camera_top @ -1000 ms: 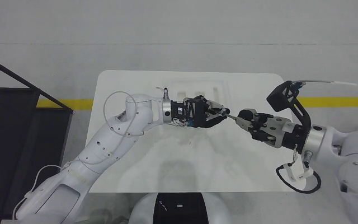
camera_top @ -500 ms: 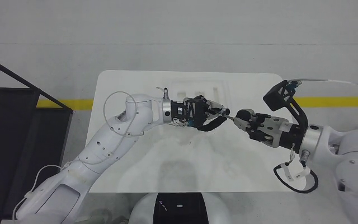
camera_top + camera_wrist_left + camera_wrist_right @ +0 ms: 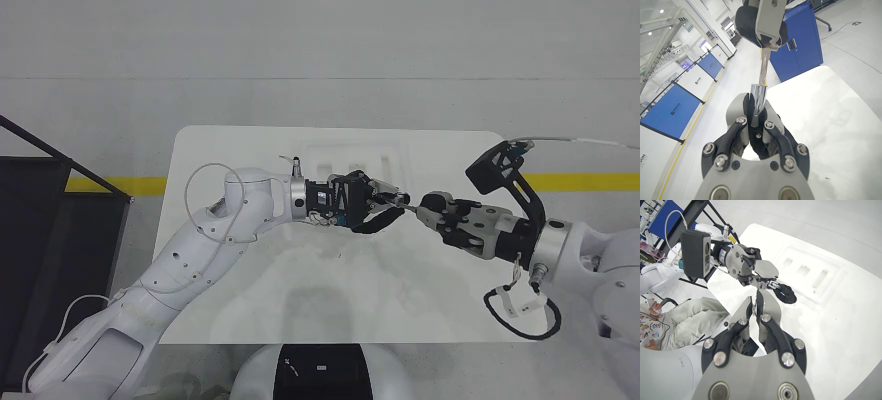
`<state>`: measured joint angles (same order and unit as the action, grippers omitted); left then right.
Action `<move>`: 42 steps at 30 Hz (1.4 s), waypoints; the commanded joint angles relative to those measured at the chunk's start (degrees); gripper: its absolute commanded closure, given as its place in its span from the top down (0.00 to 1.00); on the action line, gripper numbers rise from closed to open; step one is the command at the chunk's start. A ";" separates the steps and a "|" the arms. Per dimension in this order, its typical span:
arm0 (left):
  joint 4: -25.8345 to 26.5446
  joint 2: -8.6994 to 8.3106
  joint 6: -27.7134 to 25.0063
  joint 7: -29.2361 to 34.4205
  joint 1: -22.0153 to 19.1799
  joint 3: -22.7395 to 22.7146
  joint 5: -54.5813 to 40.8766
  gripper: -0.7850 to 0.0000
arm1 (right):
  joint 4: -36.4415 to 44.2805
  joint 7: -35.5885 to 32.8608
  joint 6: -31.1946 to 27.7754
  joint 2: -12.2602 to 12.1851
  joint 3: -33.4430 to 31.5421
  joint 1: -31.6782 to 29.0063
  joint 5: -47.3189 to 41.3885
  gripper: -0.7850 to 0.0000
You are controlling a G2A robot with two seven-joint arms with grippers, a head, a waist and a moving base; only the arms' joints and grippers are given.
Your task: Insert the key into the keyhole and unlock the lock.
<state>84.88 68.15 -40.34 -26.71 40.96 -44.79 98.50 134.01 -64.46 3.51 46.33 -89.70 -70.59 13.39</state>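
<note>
My left gripper (image 3: 378, 205) (image 3: 757, 103) is shut on the lock (image 3: 758, 94), a chrome cylinder with a black cable loop (image 3: 787, 293), held above the middle of the white table (image 3: 300, 290). My right gripper (image 3: 430, 210) (image 3: 755, 299) is shut on the head of the silver key (image 3: 764, 64) (image 3: 753, 308). The two grippers face each other, and the key's blade (image 3: 410, 207) points straight at the lock's end face (image 3: 761, 286). The tip meets the keyhole; how deep it sits cannot be told.
A white foam tray (image 3: 355, 160) (image 3: 810, 273) with rectangular recesses lies at the back of the table, behind the grippers. A black frame (image 3: 60, 230) stands off the table's left side. Bare tabletop lies below and in front of both arms.
My right arm has shifted a little to the left, bringing the key closer against the lock. The left arm has kept still.
</note>
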 commanded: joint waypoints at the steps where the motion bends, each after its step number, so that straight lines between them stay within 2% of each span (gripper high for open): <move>1: 0.00 0.00 0.00 0.00 0.00 0.00 0.00 0.00 | -0.12 0.11 -0.10 -0.02 0.07 0.04 -0.12 0.00; 34: 0.00 0.00 0.00 0.00 0.00 0.00 0.00 0.00 | -2.65 3.24 -2.05 -0.25 1.68 -0.25 -0.20 0.00; 42: 0.00 0.00 0.00 0.00 0.00 0.00 0.00 0.00 | -3.73 3.12 -1.73 -0.20 3.75 1.39 0.55 0.00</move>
<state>84.88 68.15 -40.34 -26.70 40.96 -44.79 98.50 130.40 -61.35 1.67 46.11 -86.34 -69.52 13.82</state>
